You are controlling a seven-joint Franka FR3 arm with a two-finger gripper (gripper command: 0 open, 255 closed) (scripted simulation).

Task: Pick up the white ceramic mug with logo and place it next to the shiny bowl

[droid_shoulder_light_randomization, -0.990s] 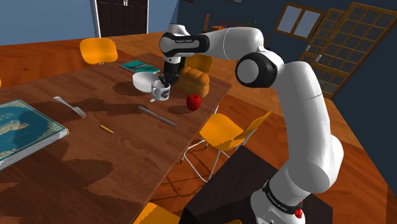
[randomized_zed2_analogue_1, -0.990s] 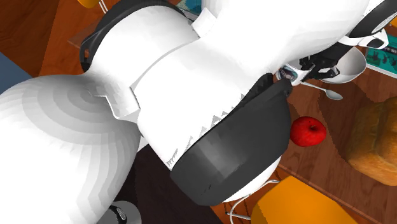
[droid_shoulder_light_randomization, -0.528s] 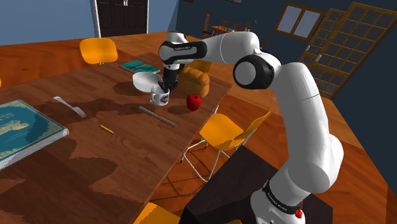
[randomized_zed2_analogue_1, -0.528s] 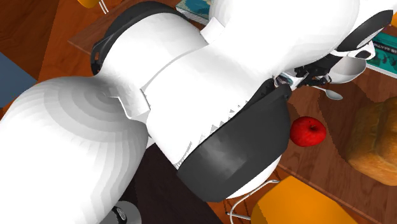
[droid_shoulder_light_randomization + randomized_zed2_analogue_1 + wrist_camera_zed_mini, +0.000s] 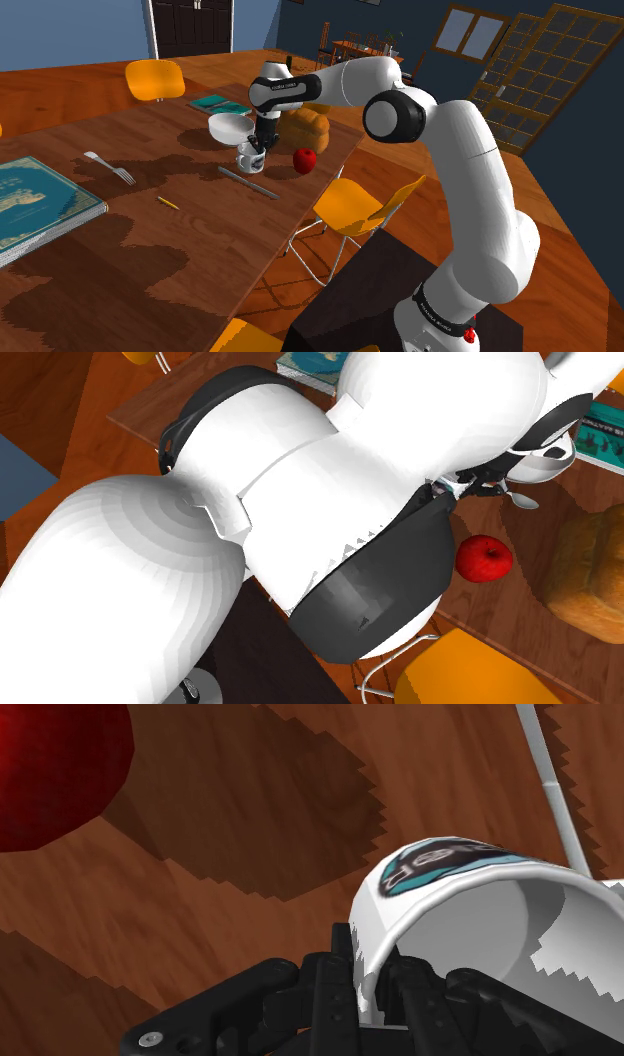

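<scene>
Now end effector (image 5: 255, 146) clasps white mug (image 5: 248, 159) rim, near bowl (image 5: 228, 126)

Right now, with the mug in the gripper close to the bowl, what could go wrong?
1. The gripper clasps the mug by one side of its rim, so the mug may tilt or slip.
2. The bowl, apple and knife lie close around the mug. Setting it down or pulling away could bump one of them, and the apple might roll.
</scene>
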